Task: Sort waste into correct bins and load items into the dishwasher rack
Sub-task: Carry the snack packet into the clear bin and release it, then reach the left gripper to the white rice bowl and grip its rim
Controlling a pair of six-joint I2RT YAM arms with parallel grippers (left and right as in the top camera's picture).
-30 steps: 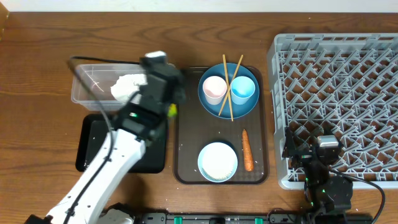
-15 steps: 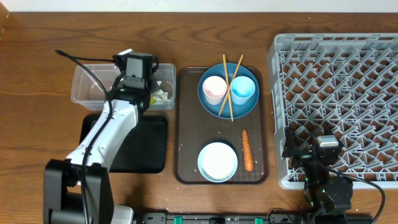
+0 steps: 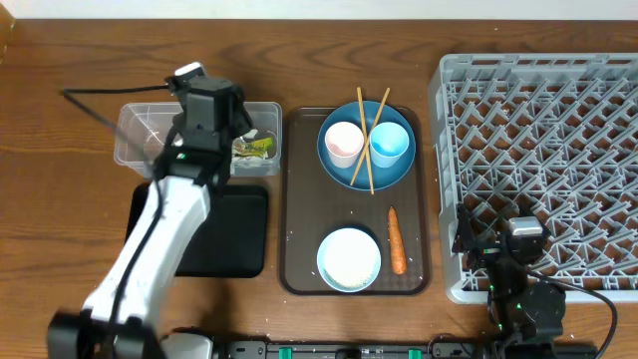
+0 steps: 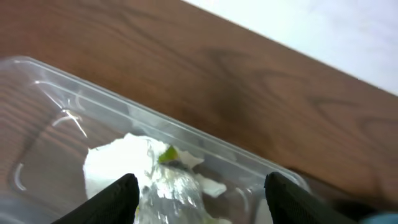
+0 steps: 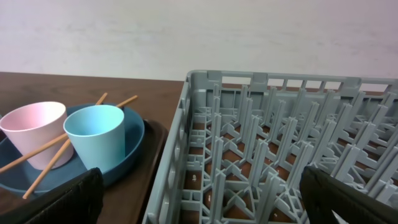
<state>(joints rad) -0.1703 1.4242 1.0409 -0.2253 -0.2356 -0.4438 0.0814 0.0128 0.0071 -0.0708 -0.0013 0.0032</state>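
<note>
The left gripper has released: its jaws are spread above the crumpled paper and foil, now lying in the clear tub. 2 waste items are sorted; the carrot waits. The right gripper has its jaws spread too.

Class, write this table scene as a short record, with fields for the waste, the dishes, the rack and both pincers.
Waste: paper and wrapper in the clear tub; carrot on the brown tray
Dishes: pink cup, blue cup and chopsticks on the blue plate; white bowl on the brown tray
Rack: no dishes visible in it
Left pincer: open, over the tub
Right pincer: open, over the rack
</note>
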